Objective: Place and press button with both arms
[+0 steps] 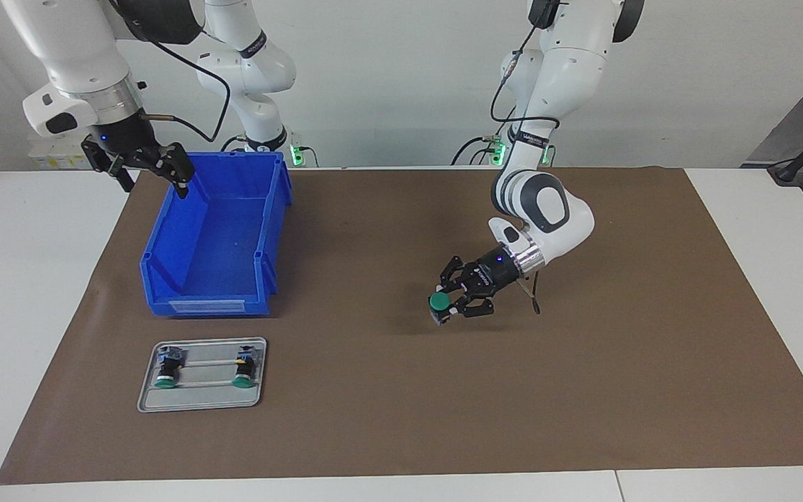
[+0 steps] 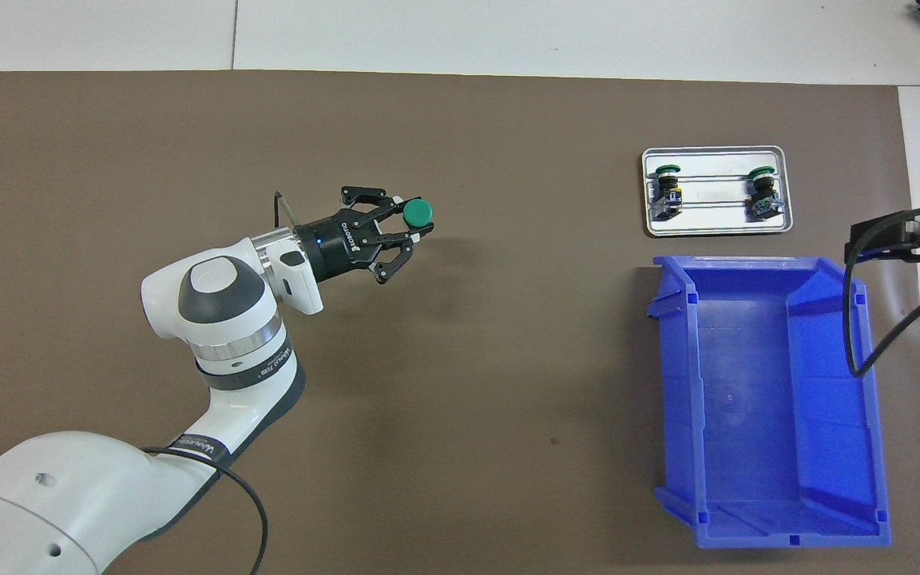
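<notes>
A brown mat [image 1: 583,390] covers most of the white counter [image 1: 25,293]. Toward the right arm's end sits a blue bin [image 1: 217,237], its open inside bare. Just beside it, farther from the robots, lies a small metal tray [image 1: 199,397] with a raised rim.

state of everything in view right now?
Left gripper: shut on button, over the mat.
Button: held, green cap up.
Right gripper: open, empty, waiting over the bin's rim.
Bin: upright, empty.
Tray: flat, holds two buttons lying on their sides.
</notes>
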{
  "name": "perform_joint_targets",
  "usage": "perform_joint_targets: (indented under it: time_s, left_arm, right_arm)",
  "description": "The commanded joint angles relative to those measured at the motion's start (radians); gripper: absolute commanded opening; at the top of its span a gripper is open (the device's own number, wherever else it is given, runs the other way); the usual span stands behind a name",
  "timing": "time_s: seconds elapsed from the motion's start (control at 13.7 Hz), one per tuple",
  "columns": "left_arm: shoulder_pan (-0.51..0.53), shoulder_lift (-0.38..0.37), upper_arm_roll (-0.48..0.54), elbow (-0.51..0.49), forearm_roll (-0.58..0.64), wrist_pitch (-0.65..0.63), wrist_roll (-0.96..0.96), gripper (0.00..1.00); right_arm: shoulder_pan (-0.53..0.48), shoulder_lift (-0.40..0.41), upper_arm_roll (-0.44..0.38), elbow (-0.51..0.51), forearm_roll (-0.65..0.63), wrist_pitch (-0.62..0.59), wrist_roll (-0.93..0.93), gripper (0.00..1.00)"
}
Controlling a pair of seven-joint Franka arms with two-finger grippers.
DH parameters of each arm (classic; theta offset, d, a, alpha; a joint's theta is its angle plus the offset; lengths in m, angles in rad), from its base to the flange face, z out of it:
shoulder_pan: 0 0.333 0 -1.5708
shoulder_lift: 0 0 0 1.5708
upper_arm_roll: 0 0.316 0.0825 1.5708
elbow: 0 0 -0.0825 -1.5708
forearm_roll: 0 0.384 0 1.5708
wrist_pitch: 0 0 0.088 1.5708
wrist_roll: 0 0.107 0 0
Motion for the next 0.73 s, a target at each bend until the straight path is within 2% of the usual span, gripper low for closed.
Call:
perform_joint_targets:
  time_s: [0.0, 0.22, 0.66]
  left_arm:
    - [-0.022, -0.028, 0.009, -0.090, -0.021, -0.039, 0.017, 0.40]
    - [0.001, -0.080, 0.014, -0.221, -0.021, -0.139, 0.098, 0.41]
    - [0.010, -0.120, 0.014, -0.348, -0.021, -0.182, 0.170, 0.41]
  right_arm:
    - [-0.009, -0.019, 0.002, -0.025, 0.004, 0.008, -0.022, 1.00]
    - [-0.009, -0.019, 0.002, -0.025, 0.004, 0.008, -0.020, 1.00]
    - [-0.009, -0.019, 0.002, -0.025, 0.004, 0.008, -0.020, 1.00]
